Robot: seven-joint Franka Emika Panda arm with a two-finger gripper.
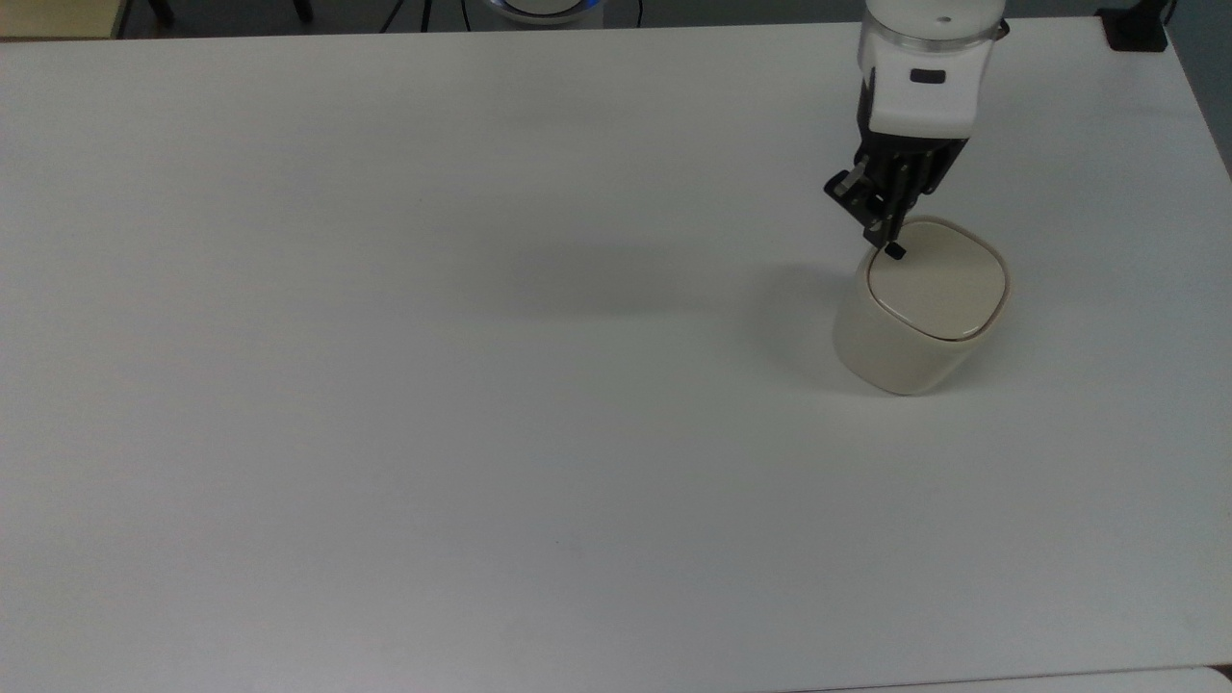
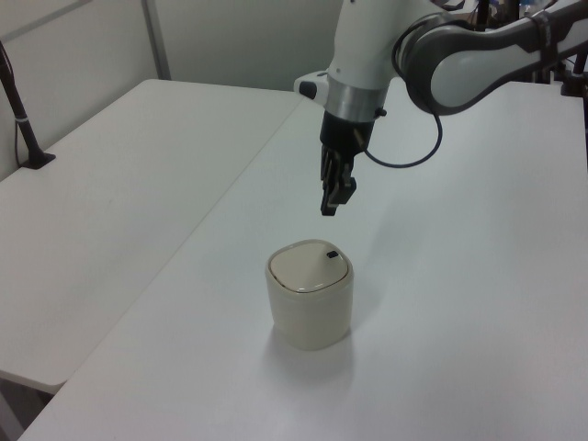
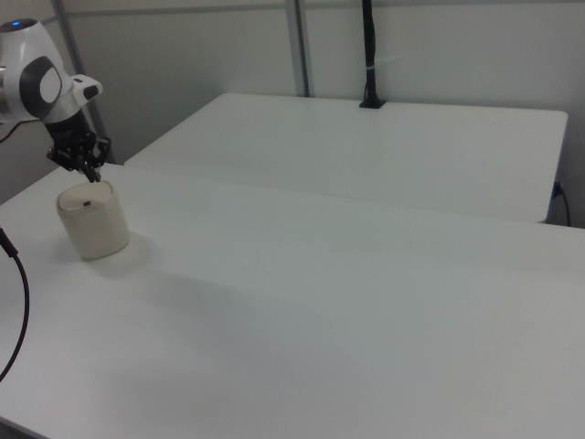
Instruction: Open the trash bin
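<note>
Trash bin (image 1: 914,318) sits toward the top view's right on the white counter (image 1: 433,385), standing alone with bare surface on every side. Body is a rounded-square tub of smooth cream-white plastic, matte, slightly glossy along the rim. Lid (image 1: 936,279) is flat, a shade more tan than the walls, closed and flush with the rim. Small black button (image 1: 894,250) sits at the lid's corner nearest the arm.

Hand (image 1: 884,226) hangs from the white arm (image 1: 926,67), black metal fingers pointing down. In the top view the fingertips appear drawn close together, nothing between them, tip right over the button. In the left view the hand (image 2: 329,204) hovers above the bin (image 2: 310,294), a clear gap showing between fingertip and lid; button (image 2: 331,254) lies below and just beside the tip. Right view puts the hand (image 3: 90,171) just over the bin (image 3: 92,219) at the right view's far left; contact cannot be told there.

Counter top is smooth, matte white laminate, with soft shadows of arm and bin cast to the top view's left. A second white table (image 2: 119,184) adjoins along the left view's left, a narrow seam between the two. A black post (image 3: 369,55) stands clamped at the far table's edge in the right view. A dark cable (image 3: 18,302) loops at the right view's left edge.
</note>
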